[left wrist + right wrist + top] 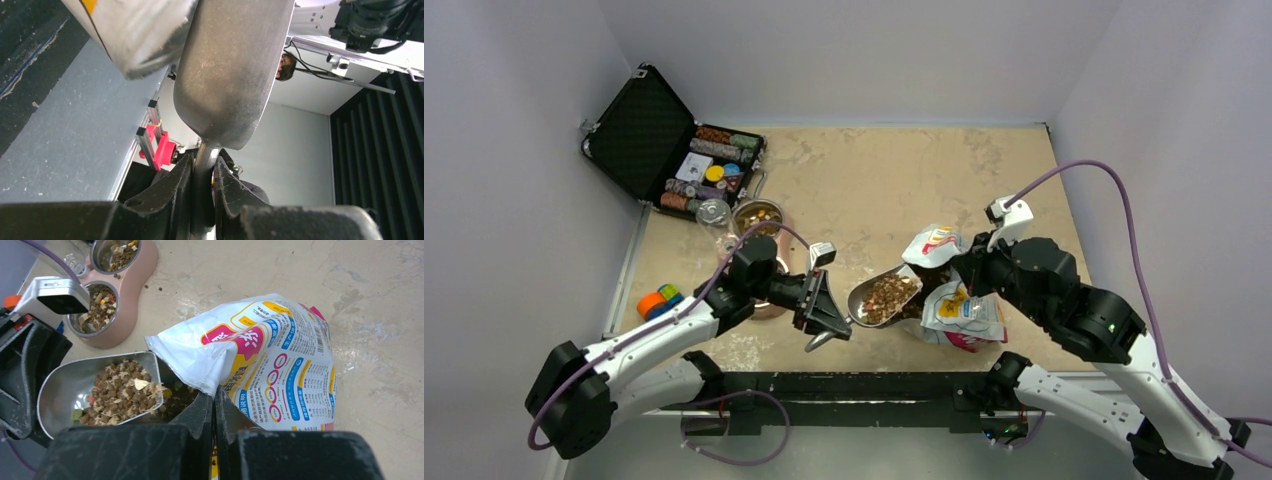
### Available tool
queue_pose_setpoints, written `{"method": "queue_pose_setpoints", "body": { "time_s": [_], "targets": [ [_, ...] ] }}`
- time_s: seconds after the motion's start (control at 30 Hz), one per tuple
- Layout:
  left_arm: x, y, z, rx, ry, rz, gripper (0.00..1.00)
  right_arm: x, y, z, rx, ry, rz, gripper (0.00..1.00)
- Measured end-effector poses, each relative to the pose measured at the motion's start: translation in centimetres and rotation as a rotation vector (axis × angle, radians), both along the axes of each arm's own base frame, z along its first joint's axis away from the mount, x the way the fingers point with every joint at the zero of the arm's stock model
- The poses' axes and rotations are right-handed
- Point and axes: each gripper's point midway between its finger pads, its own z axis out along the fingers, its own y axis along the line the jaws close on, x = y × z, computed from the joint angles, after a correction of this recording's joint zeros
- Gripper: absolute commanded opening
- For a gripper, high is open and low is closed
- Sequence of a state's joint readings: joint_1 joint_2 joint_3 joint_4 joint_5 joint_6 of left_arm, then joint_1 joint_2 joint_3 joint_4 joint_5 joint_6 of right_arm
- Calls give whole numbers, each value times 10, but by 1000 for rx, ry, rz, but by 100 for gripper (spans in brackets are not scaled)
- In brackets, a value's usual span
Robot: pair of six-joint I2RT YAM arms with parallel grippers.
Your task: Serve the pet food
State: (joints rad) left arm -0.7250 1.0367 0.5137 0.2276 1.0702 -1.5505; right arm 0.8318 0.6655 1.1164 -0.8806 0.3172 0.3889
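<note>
Clamping handle of scoop (62, 390) in left gripper (202, 175), fingers closed tight on the metal stem. Pinching top edge of bag (280, 355) with right gripper (214, 410), fingers together on the white film. Heaped in scoop: pet food (120, 392), brown and tan bits, right at bag mouth on its left side. More showing dark inside bag opening. More lying in both cups of pink bowl (132, 277), well left of bag. Far left of bag: open black case (649, 135), coloured blocks (659, 301).

one scoop (884, 297), one bag (964, 315), two bowls (100, 251), one case (639, 130)
</note>
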Motion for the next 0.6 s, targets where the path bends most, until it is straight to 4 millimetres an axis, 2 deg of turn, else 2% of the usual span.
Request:
{"method": "queue_pose_setpoints", "body": {
  "time_s": [0.43,0.6],
  "targets": [
    [-28,33,25,-18,-76,1,0,-2,-5,1,11,0,-16,0],
    [-21,37,25,1,-53,55,0,-3,-6,1,11,1,-16,0]
  ]
}}
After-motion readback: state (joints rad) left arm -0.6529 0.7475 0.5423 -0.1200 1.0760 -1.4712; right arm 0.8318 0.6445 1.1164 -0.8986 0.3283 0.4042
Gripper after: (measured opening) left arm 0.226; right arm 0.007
